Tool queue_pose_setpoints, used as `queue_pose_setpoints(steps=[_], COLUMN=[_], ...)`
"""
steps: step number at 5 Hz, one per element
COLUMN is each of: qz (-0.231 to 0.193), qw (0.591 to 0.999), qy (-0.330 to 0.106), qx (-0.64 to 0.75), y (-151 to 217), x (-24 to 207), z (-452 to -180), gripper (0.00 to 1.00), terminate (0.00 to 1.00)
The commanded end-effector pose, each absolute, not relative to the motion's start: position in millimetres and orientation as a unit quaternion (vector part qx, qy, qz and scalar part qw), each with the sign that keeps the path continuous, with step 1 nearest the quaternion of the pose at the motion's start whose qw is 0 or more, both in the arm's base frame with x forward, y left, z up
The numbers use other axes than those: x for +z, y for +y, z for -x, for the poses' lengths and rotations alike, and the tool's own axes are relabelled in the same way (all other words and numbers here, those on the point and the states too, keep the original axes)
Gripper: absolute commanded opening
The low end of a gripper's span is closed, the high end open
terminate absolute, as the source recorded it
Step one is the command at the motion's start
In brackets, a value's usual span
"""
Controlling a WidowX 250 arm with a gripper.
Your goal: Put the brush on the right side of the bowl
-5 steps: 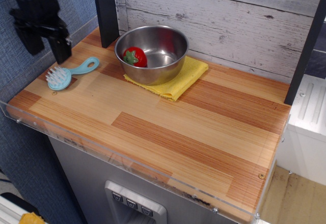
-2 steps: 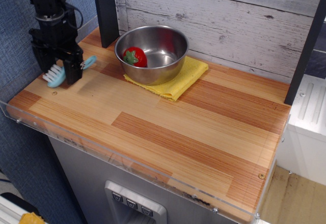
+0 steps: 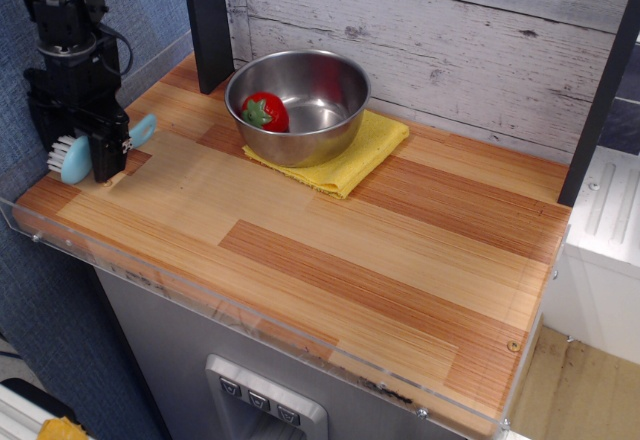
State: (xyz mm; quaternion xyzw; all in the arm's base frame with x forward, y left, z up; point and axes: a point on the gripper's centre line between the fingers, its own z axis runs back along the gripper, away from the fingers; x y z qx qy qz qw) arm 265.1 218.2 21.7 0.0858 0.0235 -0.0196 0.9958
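My claw [image 3: 88,155] stands at about 9 o'clock on the table, near the left edge, pointing down. Its two black fingers are closed on the brush [image 3: 75,160]; the white bristles stick out on the left side and the blue handle shows on the right. I cannot tell if the brush touches the wood or is a little above it. The bowl [image 3: 297,105] is at about 12 o'clock, well apart from the brush, and it sits on a yellow cloth [image 3: 370,150]. Inside it lies a red strawberry [image 3: 266,112]. The table [image 3: 380,250] is of striped light and brown wood, with a clear plastic rim [image 3: 250,332] along the front. Behind is a wall of white worn planks [image 3: 450,30], and at the left a blue wall [image 3: 150,5].
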Motion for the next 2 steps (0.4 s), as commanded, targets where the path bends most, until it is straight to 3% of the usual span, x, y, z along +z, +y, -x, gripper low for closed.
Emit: queue_pose_setpoints(steps=[1, 2], qz=[-0.084, -0.071], qw=[0.996, 0.997], qy=[-0.008, -0.021], qx=[-0.011, 0.006], y=[203, 189], x=[36, 62], z=[-260, -258], gripper=[0.00, 0.00], terminate=[0.00, 0.00])
